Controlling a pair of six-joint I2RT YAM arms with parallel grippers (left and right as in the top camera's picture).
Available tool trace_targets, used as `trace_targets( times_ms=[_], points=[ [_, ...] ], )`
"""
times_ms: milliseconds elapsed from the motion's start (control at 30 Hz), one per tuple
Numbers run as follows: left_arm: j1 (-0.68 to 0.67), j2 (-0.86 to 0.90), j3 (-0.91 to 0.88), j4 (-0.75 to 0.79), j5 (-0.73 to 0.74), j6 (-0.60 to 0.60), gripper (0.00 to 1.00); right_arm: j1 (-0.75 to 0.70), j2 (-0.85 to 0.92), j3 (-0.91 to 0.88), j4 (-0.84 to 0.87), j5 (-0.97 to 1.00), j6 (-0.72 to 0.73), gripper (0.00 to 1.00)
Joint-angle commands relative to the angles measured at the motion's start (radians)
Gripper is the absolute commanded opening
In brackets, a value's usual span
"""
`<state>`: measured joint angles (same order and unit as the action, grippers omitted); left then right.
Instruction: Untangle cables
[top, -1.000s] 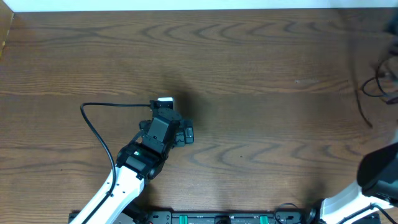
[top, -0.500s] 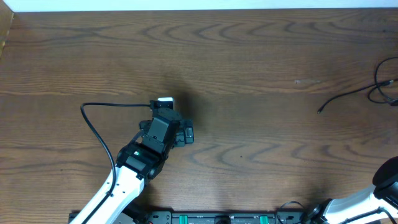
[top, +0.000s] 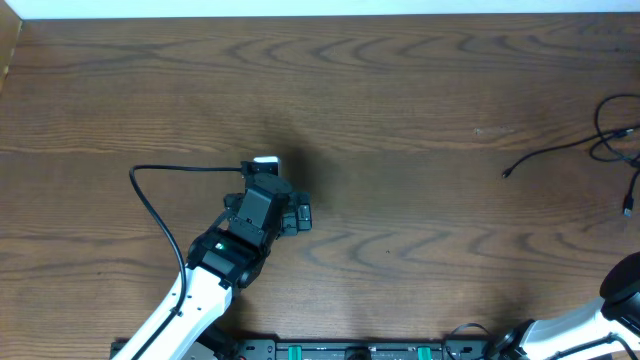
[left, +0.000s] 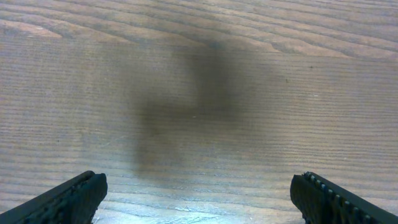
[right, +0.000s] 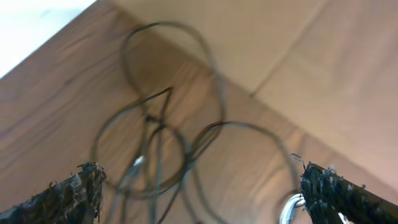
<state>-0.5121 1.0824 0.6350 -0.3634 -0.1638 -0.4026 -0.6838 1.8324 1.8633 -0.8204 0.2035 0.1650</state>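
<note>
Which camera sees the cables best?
The right wrist view: the cables fill it with overlapping loops, though blurry. The overhead view catches only a few strands at the right edge of the table. The left wrist view shows none, just wood.

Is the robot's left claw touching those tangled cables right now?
Apart. The overhead view shows the left gripper mid-table and the cables at the right edge, with bare table between them.

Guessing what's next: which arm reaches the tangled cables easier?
Right, probably: the cables loop below the right end effector; the left end effector faces bare table far away.
</note>
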Motion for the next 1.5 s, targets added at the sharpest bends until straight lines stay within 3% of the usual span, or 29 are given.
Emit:
trace_targets(
  times_ms=[0, 333, 733, 1167, 1467],
  points=[
    [0.005, -0.003, 0.010, -0.003, -0.013, 0.010, 1.00, 0.015, -0.007, 0.012, -0.035, -0.220, -0.034, 0.99],
    [0.005, -0.003, 0.010, -0.003, -0.013, 0.010, 1.00, 0.191, -0.007, 0.004, -0.174, -0.267, -0.123, 0.99],
    [0.005, -0.003, 0.010, -0.003, -0.013, 0.010, 1.00, 0.496, -0.006, -0.100, -0.309, -0.334, -0.118, 0.99],
    [0.005, -0.003, 0.011, -0.003, -0.013, 0.010, 1.00, 0.910, -0.006, -0.309, -0.246, -0.359, -0.113, 0.99],
    [0.005, -0.003, 0.010, -0.003, -0.013, 0.010, 1.00, 1.065, -0.006, -0.388, -0.193, -0.318, -0.076, 0.99]
  ],
)
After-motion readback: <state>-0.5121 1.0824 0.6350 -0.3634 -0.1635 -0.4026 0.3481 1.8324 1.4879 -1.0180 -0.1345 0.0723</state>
